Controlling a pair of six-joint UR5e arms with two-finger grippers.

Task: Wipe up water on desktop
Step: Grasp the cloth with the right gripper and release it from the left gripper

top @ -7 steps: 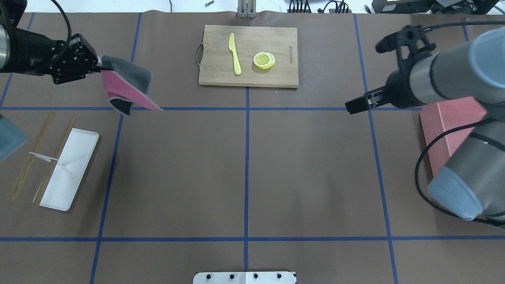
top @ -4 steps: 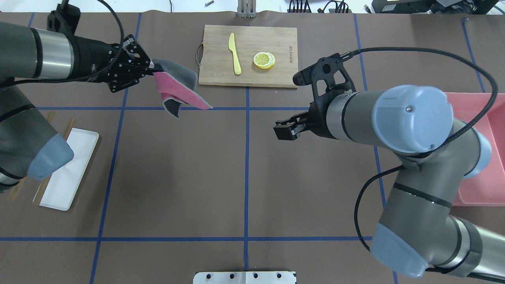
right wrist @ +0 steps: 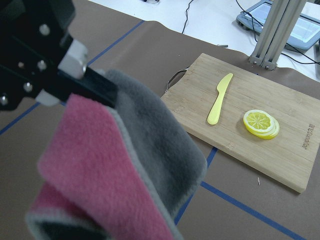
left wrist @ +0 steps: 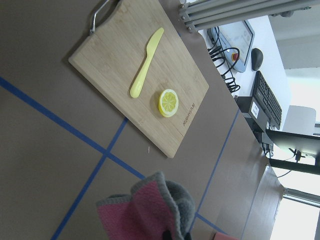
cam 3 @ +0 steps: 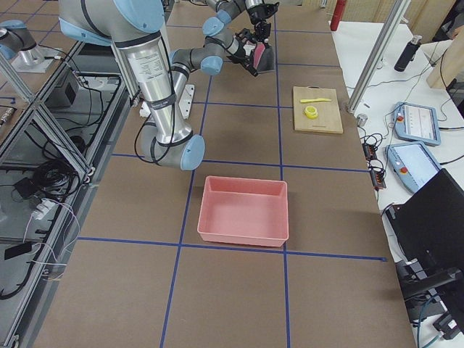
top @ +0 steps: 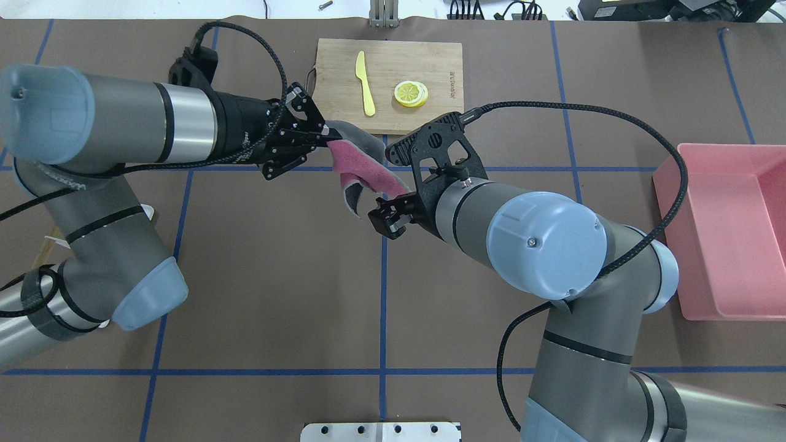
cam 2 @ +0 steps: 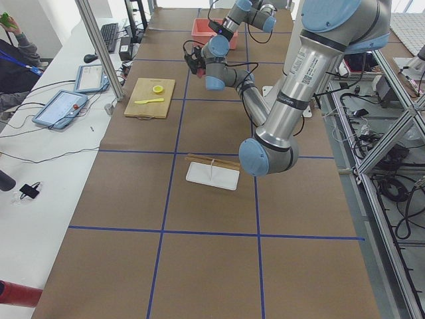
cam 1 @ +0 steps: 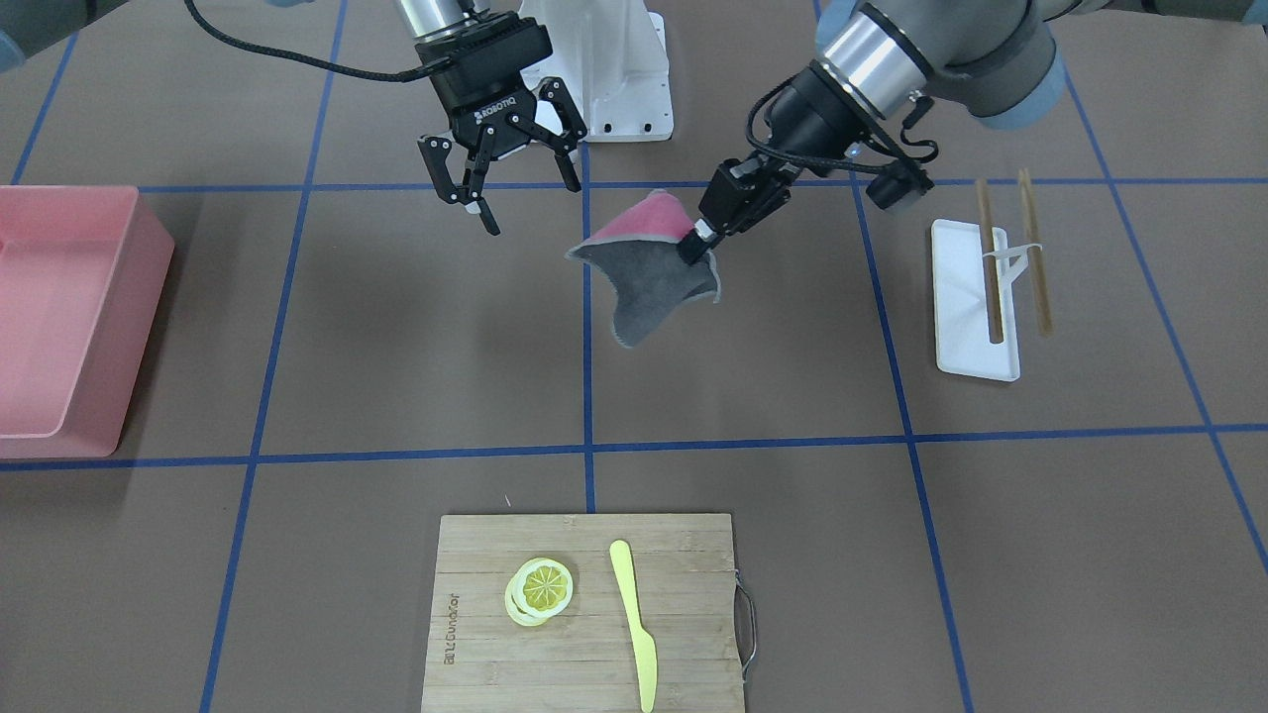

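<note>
Fingers on my left gripper (cam 1: 696, 246) are clamped on one edge of the cloth (cam 1: 649, 292), pink on one face and grey on the other. From that pinch it hangs in loose folds. As far as I can judge from the front and overhead views, it hangs clear of the desktop (cam 1: 396, 347), over the middle of the table near the centre tape line.

My right gripper (cam 1: 520, 193) has its fingers spread wide and holds nothing. Overhead, it sits just beside the cloth's lower hanging end, not gripping it.

Moving outward, the brown surface under and around both grippers looks dry and matte to me. I cannot find any water, sheen or dark patch in any view, so I cannot say where the spill is. The board (cam 1: 584, 614) with the knife (cam 1: 634, 624) and lemon slice (cam 1: 540, 586) lies beyond the cloth, away from the robot, well apart from it. The pink bin (cam 1: 59, 317) is off on my right side.

My read on progress: the cloth is fetched and carried in, and that is all. It has not been laid down, pressed to the desktop or swept across it. Locating the wet spot, lowering the cloth and the wiping itself are all left to do.
</note>
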